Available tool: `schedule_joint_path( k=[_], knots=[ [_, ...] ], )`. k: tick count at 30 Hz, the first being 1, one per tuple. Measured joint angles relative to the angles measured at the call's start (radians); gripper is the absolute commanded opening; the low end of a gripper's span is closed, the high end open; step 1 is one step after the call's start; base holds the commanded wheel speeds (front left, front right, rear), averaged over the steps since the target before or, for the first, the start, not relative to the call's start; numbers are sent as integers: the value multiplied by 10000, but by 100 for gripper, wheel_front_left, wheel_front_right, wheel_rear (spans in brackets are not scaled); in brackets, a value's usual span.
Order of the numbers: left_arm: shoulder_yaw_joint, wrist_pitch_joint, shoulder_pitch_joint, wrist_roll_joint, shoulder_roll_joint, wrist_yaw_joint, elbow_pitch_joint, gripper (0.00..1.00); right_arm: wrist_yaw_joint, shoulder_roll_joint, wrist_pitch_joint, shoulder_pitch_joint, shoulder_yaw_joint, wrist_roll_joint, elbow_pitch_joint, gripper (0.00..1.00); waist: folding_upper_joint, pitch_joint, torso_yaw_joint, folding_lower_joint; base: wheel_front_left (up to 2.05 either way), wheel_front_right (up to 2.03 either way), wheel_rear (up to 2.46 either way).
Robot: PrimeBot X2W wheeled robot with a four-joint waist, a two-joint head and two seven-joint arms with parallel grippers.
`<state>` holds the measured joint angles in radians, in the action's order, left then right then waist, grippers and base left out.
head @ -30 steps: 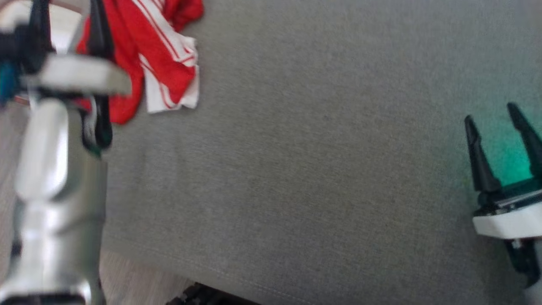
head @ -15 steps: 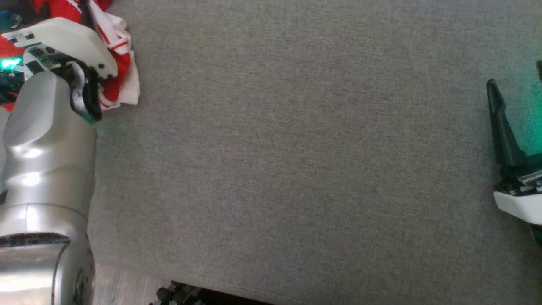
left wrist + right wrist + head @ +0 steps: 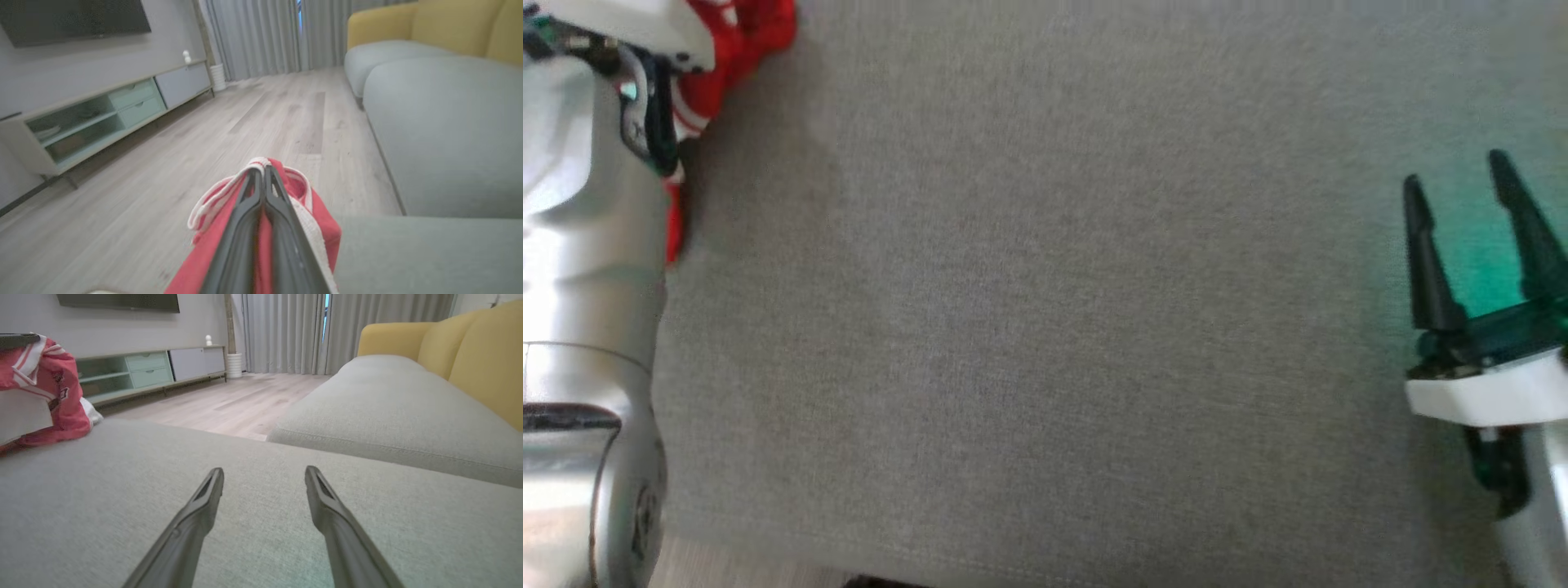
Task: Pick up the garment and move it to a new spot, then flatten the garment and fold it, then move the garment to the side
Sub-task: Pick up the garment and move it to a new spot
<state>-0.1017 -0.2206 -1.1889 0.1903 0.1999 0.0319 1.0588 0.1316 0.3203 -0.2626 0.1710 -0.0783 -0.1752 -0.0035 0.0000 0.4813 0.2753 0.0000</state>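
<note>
Step 1, the pick-up, is in progress. The left gripper (image 3: 263,173) is clamped on a bunched fold of the red-and-white garment (image 3: 327,237), at the far left edge of the grey cushion (image 3: 1054,327). Whether the garment hangs fully clear of the cushion cannot be determined. The right gripper (image 3: 1455,175) is spread and holds nothing, well apart at the right. Judged remaining: 4 operations, namely relocate, flatten, fold, set aside.

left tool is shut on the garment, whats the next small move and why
Probably lift the left tool a little and carry it toward the bare middle of the cushion: its jaws are shut on the garment, which bunches at the cushion's left edge.
</note>
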Motion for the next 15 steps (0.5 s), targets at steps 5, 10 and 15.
schedule_joint_path(
  k=[5, 10, 15],
  knots=[
    [-677, -105, -96, -360, 31, 502, -811, 0, 0, -871, 0, -319, -12, -31, 228, 100, 0, -1184, -358, -2, 0, 0, 0],
    [-1198, -92, -200, -451, 29, 742, -2054, 0, 0, -1557, 2, -1082, 134, -96, 316, 100, 1, -2166, -1009, -5, 0, 0, 0],
    [-1670, 98, -288, -374, -332, 840, -3632, 0, 0, -1916, 2, -1240, 132, -96, 318, 100, 1, -2697, -2034, -3, 0, 0, 0]
  ],
)
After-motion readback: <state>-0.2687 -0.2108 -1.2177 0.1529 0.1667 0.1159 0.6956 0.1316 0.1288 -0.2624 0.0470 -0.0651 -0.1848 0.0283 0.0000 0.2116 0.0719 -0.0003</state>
